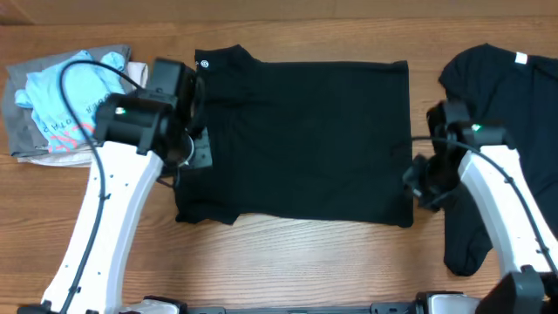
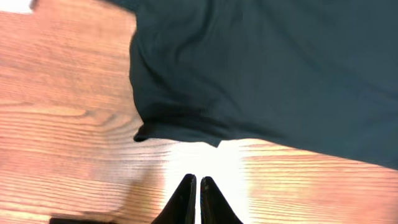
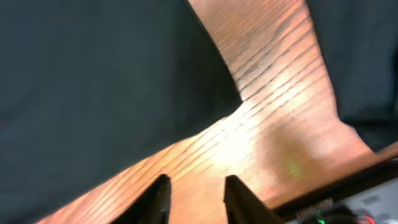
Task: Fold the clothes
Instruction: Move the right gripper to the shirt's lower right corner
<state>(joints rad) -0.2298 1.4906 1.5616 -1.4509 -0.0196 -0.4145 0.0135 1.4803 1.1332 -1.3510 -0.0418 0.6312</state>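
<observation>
Shirt [image 1: 305, 139] flat, fold pending | left gripper [image 2: 198, 182] fingers together | right gripper [image 3: 197, 182] fingers apart | next: likely grab 2 near corners

Worktop [image 1: 288, 262]: wood grain is seen throughout; the surface is smooth, with a soft sheen where light is reflected.
Spread T-shirt [image 1: 305, 139]: black cloth, matt and soft; faint creases are seen near the sleeve.
Second T-shirt [image 1: 514, 96]: the same matt black cloth, rumpled.
Pile of clothes [image 1: 52, 105]: matt cloth in pale blue, grey and white, crumpled.
Arm shells [image 1: 105, 227]: white, smooth, slightly glossy, apparently plastic; black matt housings are seen at the joints.
Left tool [image 2: 198, 180]: black fingers, matt, hard-looking.
Right tool [image 3: 198, 180]: black fingers, smooth, dull finish.
</observation>
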